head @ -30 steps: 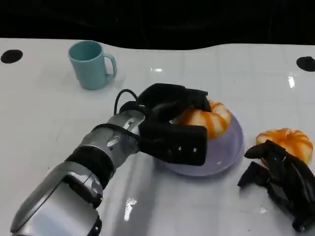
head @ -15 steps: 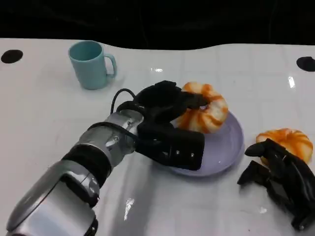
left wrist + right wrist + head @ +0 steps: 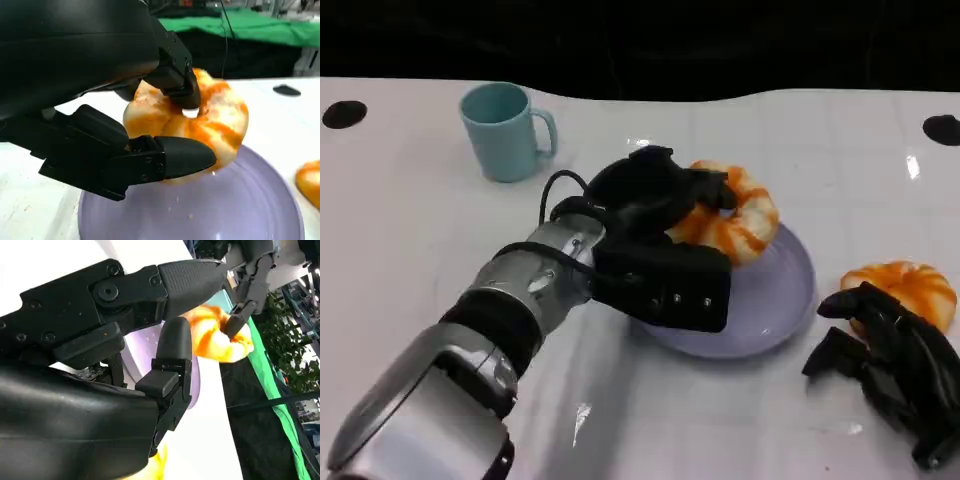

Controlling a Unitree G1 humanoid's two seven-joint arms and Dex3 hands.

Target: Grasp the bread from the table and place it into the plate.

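Observation:
An orange-and-white ring-shaped bread point(image 3: 745, 218) point(image 3: 220, 120) point(image 3: 215, 337) is gripped by my left hand point(image 3: 655, 225) point(image 3: 100, 75), one finger in its hole and the other below it. It hangs just over the far left part of the lilac plate point(image 3: 780, 300) point(image 3: 240, 205) point(image 3: 142, 342), clear of the plate's floor in the left wrist view. A second bread point(image 3: 905, 285) point(image 3: 310, 182) lies on the table to the right of the plate. My right hand point(image 3: 885, 365) point(image 3: 125, 340) sits right in front of it at the lower right, fingers apart and holding nothing.
A teal mug point(image 3: 505, 130) stands at the back left of the white table point(image 3: 420, 250). Black round marks point(image 3: 342, 113) point(image 3: 942, 128) sit near the far corners. The table's far edge meets a dark background.
My left hand has drawn the bread a little up and toward the far left over the plate. The right hand and the second bread have stayed put.

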